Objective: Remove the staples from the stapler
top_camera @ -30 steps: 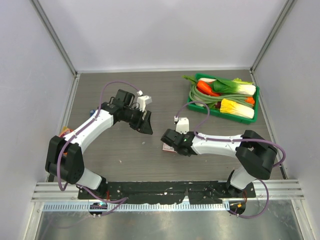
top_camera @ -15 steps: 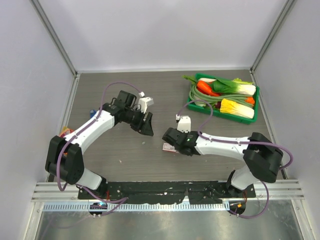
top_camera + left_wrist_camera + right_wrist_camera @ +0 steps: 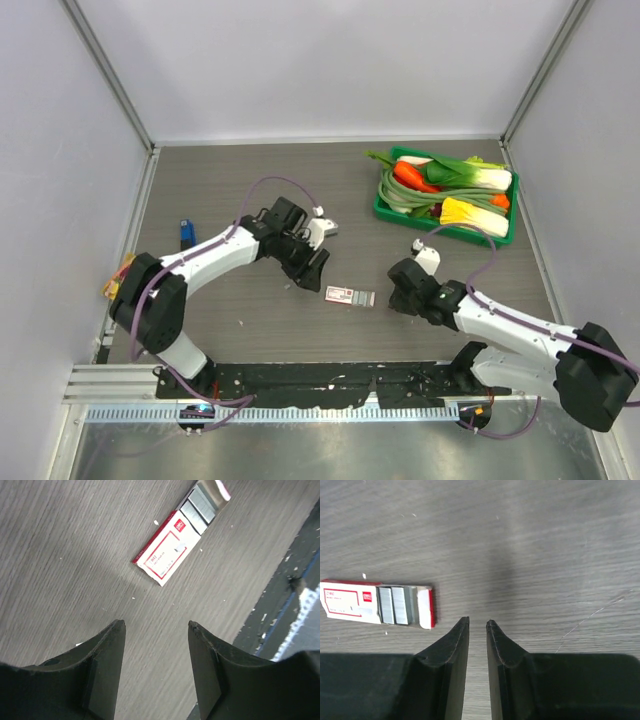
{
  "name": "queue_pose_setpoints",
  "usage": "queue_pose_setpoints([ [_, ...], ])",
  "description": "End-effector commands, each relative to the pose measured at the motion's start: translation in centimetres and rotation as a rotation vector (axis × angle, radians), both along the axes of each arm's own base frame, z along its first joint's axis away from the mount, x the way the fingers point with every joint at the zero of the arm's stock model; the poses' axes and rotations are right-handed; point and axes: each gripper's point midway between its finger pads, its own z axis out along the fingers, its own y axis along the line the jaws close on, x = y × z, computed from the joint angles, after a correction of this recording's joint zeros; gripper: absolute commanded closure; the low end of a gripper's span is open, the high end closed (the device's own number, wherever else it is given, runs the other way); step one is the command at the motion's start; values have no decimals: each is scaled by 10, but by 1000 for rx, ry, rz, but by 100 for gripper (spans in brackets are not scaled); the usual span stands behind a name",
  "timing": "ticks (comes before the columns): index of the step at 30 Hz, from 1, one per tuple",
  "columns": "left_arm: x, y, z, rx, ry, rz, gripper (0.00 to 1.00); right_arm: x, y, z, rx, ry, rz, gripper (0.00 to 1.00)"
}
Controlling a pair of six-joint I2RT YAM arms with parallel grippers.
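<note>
The blue stapler lies at the far left of the table, apart from both grippers. A white-and-red box lies mid-table with its end open. Silver-grey staples lie in that open end; they also show in the left wrist view. My left gripper hovers just left of the box, its jaws part open and empty. My right gripper is just right of the box, empty, its jaws only a narrow gap apart.
A green tray of vegetables stands at the back right. An orange snack packet lies by the left wall. The black mounting rail runs along the near edge.
My right gripper has drawn back to the right, off the box, leaving it uncovered. My left gripper has swung right and nearer, up to the box's left side.
</note>
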Motion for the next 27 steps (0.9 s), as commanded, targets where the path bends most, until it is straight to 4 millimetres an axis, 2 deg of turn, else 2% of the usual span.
queue_pose_setpoints([
  [1,9,-8,-11,44,-157,-103,44,0,25,3,237,30,34,74],
  [3,9,-6,-21,80,-177,-126,44,1,22,-3,261,51,21,74],
  [10,11,4,-44,143,-224,-183,46,7,36,-6,414,77,14,74],
  [14,12,8,-53,169,-232,-187,47,8,34,-11,436,83,-8,75],
  [27,7,2,-58,187,-259,-206,48,10,37,-17,517,83,-37,72],
])
